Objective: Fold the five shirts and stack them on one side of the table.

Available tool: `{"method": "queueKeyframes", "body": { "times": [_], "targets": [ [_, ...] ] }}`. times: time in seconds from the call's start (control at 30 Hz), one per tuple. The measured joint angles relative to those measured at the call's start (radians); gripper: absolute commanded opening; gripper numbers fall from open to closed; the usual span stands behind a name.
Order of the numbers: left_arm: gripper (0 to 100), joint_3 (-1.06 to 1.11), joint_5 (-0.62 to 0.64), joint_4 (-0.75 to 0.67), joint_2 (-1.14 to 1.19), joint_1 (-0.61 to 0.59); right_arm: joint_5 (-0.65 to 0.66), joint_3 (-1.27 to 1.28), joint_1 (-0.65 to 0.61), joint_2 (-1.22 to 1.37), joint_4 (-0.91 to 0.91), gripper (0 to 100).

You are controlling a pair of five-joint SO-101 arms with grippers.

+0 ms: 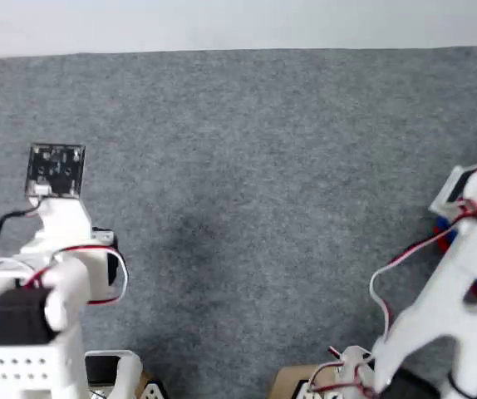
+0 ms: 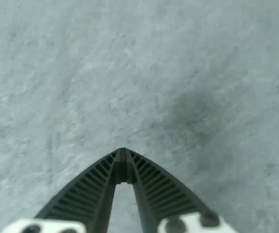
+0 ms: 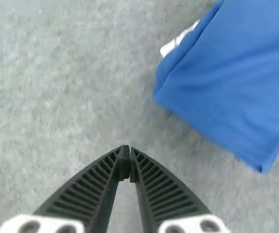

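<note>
A folded blue shirt lies on the grey felt table, just past my right gripper, whose black fingers meet at the tips with nothing between them. In the high view a sliver of the blue shirt peeks out from under the right arm at the table's right edge. My left gripper is shut and empty over bare felt. The left arm sits at the near left of the table.
The grey felt table stretches wide between the two arms. Red and white cables loop along the right arm. Arm bases and a brown board sit at the near edge.
</note>
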Motion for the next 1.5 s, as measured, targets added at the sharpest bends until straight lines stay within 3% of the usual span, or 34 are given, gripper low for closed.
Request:
{"method": "queueKeyframes", "body": {
  "times": [0.17,0.5,0.87,1.23,1.5],
  "targets": [
    [0,0.173,0.055,-0.127,-0.164,0.058,-0.005,0.284,-0.078,-0.227,-0.1,0.9],
    [0,0.559,0.061,-0.382,-0.505,0.084,-0.035,1.01,-0.241,-0.867,-0.514,0.9],
    [0,0.818,0.061,-0.466,-0.657,0.083,-0.035,1.49,-0.385,-1.35,-0.577,0.9],
    [0,1.046,0.054,-0.491,-0.779,0.084,-0.037,1.683,-0.425,-1.363,-0.58,0.9],
    [0,1.162,-0.127,-0.577,-0.787,0.061,-0.037,1.791,-0.428,-1.361,-0.58,0.9]
  ]
}}
